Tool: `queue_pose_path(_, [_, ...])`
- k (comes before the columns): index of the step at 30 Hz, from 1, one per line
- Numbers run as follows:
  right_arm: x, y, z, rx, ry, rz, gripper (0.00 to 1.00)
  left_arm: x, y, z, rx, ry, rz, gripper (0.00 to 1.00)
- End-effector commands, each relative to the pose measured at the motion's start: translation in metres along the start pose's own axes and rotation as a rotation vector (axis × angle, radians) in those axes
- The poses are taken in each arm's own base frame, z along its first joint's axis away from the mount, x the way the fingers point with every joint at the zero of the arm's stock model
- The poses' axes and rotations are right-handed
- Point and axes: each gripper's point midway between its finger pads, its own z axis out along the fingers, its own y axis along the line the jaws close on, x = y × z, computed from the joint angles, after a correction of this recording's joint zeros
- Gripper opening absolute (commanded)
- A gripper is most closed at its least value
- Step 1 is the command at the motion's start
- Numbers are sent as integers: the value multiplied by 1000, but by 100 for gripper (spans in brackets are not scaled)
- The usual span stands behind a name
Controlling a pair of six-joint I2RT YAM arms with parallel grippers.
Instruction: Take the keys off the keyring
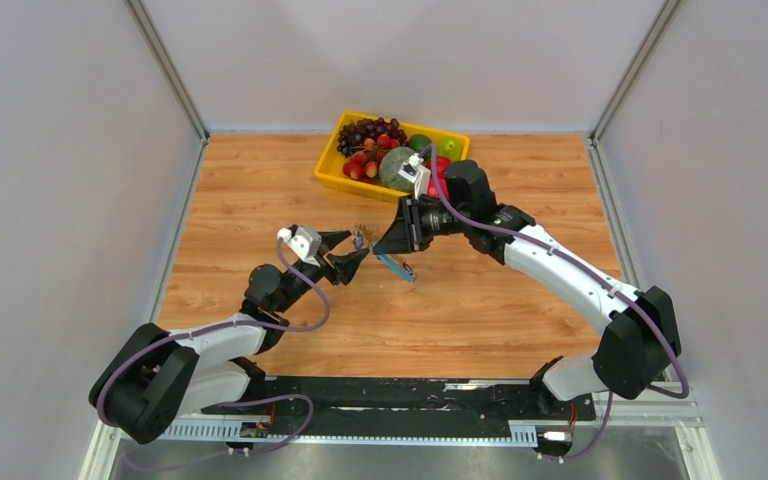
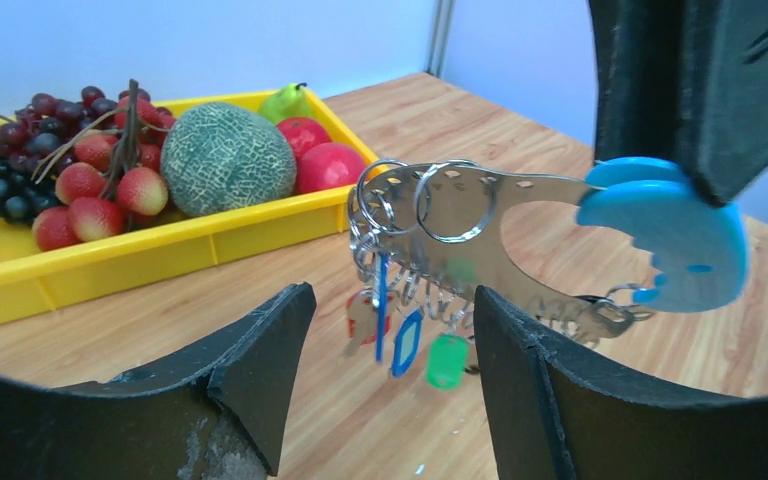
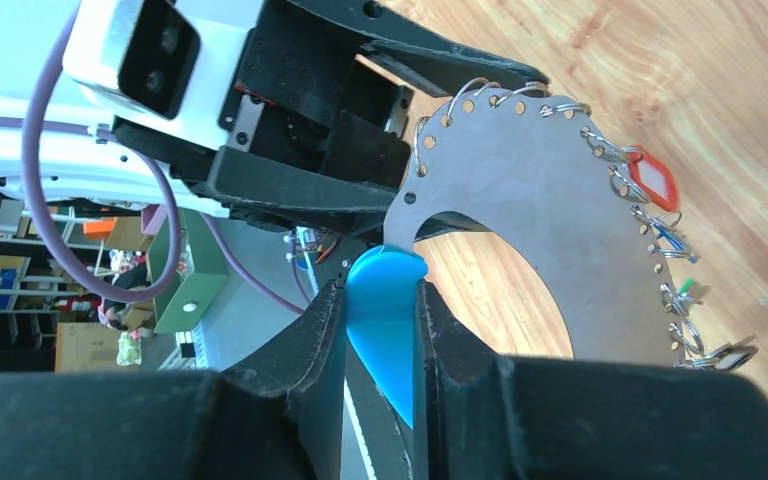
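right tool [image 3: 380, 300]: black two-finger tool, clamped on the bright blue plastic grip [image 3: 385, 320] at one end of the keyring, which it holds in the air over the middle of the wooden counter [image 1: 480, 320].

keyring [image 2: 480, 215]: flat silvery crescent-shaped metal band with holes punched along its outer edge. small wire split rings [image 2: 385, 195] are threaded through many of the holes. it is clear of the counter, with the blue grip to the right and the crowded end towards the left arm.

keys [image 2: 405, 340]: small items with coloured plastic heads. blue, green and red ones show, hanging in a tight bunch from the split rings. every key seen is on the band.

left tool [image 2: 392, 300]: black two-finger tool with jaws standing apart and nothing between the pads. it is near the hanging bunch, a little below the band, and touches none of it as far as the views tell.

yellow plastic tray [image 2: 110, 265]: holds a melon, grapes and other fruit at the far side of the counter, well apart from the work.

step in hand (judged): lining up for a grasp on a key, with the band steadied by the right arm.

next move (judged): the left tool must straddle one key head or its split ring alone and close on it. it must then work that piece round and off while the right grip holds firm. the keys hang so close together that a neighbour could be caught too.
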Motion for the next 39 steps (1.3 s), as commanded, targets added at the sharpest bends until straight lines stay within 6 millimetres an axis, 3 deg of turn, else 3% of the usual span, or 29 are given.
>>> queue_pose_path(1, [-21,46,-10,-117,-69,-84,8,-10,6,6,-20,-36,70,69])
queue_pose_path(7, [-17,53,-10,-137,-63,-83,8,-7,13,8,-51,-15,80,63])
queue_pose_path(11, [-16,51,-11,-125,-72,-87,9,-8,11,7,-36,-10,94,34])
queue_pose_path(16, [-11,42,-8,-96,-71,-73,8,-13,5,4,-16,-26,98,29])
queue_pose_path(18, [-10,39,-7,-90,-70,-70,8,-15,3,3,-4,-30,102,22])
queue_pose_path(21, [-9,36,-7,-79,-71,-69,8,-16,-1,3,20,-32,108,2])
queue_pose_path(25, [-11,25,-7,-24,-100,-71,8,-14,-1,2,16,-18,99,0])
queue_pose_path(30, [-10,-14,-12,164,-173,-107,9,-17,-1,-1,5,-9,94,0])
queue_pose_path(32, [-2,-26,-13,200,-166,-126,16,-16,0,0,2,6,85,0])
queue_pose_path(33, [3,-30,-13,210,-157,-136,26,-14,0,0,0,21,75,0])
queue_pose_path(36, [14,-44,-15,253,-147,-152,71,-20,-5,5,14,43,31,0])
queue_pose_path(39, [19,-46,-20,257,-157,-200,80,-21,-14,4,46,111,-21,0])
